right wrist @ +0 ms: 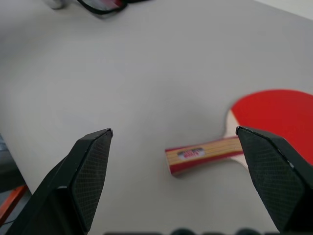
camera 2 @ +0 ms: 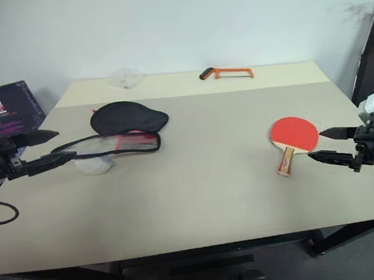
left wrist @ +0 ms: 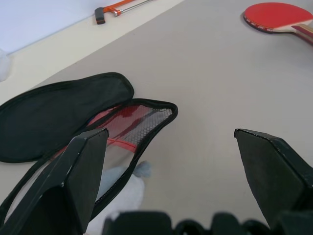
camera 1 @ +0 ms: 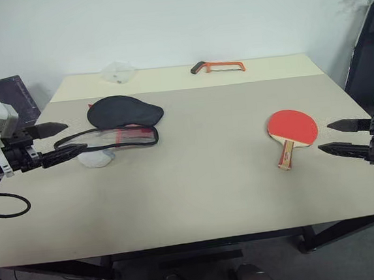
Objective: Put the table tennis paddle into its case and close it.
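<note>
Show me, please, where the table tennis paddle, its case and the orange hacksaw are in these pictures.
table tennis paddle (camera 1: 292, 126), left eye view, on the red rubber face.
case (camera 1: 124, 110), left eye view, on the black fabric half.
orange hacksaw (camera 1: 223, 65), left eye view, on its orange frame.

No text can be read: the small red label on the table tennis paddle (right wrist: 254, 139) handle is too blurred to make out.
</note>
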Available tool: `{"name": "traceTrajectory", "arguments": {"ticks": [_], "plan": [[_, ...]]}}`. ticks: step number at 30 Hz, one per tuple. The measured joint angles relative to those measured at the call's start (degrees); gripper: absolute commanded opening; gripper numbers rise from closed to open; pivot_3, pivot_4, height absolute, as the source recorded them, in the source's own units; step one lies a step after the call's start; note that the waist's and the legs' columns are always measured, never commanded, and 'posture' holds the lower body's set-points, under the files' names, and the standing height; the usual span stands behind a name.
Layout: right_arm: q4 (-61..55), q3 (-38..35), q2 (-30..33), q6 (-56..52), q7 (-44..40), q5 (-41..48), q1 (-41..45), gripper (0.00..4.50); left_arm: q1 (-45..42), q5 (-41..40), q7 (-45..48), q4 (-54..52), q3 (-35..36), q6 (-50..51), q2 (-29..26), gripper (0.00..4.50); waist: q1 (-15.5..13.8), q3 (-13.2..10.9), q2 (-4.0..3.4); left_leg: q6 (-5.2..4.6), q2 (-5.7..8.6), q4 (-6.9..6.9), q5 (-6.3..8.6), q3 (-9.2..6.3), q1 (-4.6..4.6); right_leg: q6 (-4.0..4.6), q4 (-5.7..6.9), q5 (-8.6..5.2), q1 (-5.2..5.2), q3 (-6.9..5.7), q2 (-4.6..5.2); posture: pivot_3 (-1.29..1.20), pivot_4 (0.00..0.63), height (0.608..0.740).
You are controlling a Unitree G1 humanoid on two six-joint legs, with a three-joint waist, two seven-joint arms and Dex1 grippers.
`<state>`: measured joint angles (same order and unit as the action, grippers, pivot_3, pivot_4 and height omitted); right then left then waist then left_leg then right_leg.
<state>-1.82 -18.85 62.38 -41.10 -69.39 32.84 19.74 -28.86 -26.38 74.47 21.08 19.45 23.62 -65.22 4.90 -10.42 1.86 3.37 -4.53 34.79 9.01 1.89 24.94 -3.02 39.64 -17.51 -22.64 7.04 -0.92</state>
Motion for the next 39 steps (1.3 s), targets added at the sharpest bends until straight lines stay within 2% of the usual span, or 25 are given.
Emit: {"name": "traceTrajectory", "arguments": {"ticks": [7, 14, 19, 26, 33, 39], "plan": [[-0.3, 0.0, -0.5, 0.2, 0.8, 0.9, 2.2, 4.45, -1.6, 0.9, -3.6, 0.4, 0.0, -0.3, 0.3, 4.5, -0.1, 0.0, 0.0, 0.0, 0.01, 0.01, 0.0, 0.0, 0.0, 0.0, 0.02, -0.01, 0.0, 0.0, 0.0, 0.0, 0.15, 0.74], [-0.3, 1.4, -1.8, 1.0, 1.0, 1.2, 4.1, 4.45, -4.5, 6.4, -25.6, 9.6, 0.8, -1.1, 8.8, 4.5, -0.1, 0.0, 0.02, -0.01, 0.02, 0.09, 0.0, -0.01, -0.01, -0.04, 0.2, 0.0, 0.01, 0.01, -0.02, 0.0, 0.15, 0.74], [-0.1, 3.3, -4.3, 2.1, 2.8, 0.9, 5.4, 4.45, 0.1, 4.8, -38.8, 8.1, 8.6, 4.4, 12.8, 4.5, 0.1, -0.1, 0.15, 0.0, 0.01, 0.07, 0.0, -0.03, -0.01, -0.01, 0.25, 0.01, 0.0, 0.01, -0.02, 0.0, 0.15, 0.74], [0.8, 6.5, -4.7, 3.1, 2.8, -0.2, 6.3, 4.45, 6.4, 0.7, -45.1, -1.0, 14.9, 10.0, 16.5, 4.5, -0.5, 0.0, 0.21, 0.02, 0.04, 0.16, -0.01, -0.09, -0.02, -0.05, 0.27, 0.02, 0.08, -0.05, 0.01, 0.0, 0.15, 0.74], [3.0, 8.2, -4.7, 3.7, 1.9, -0.8, 10.2, 4.45, 4.4, -4.8, -48.4, -3.7, 15.0, 15.2, 24.3, 4.5, -0.6, 0.0, 0.31, 0.01, 0.07, 0.22, -0.03, -0.1, -0.06, -0.16, 0.25, 0.08, 0.17, -0.04, 0.01, 0.0, 0.15, 0.74], [3.0, 9.0, -5.1, 3.7, 2.1, -1.3, 10.2, 4.45, 2.6, -6.5, -53.2, -3.9, 14.8, 18.6, 27.8, 4.5, -0.5, 0.0, 0.31, 0.02, 0.09, 0.18, -0.01, -0.11, -0.05, -0.11, 0.24, 0.09, 0.18, -0.03, 0.0, 0.0, 0.15, 0.74]]}}
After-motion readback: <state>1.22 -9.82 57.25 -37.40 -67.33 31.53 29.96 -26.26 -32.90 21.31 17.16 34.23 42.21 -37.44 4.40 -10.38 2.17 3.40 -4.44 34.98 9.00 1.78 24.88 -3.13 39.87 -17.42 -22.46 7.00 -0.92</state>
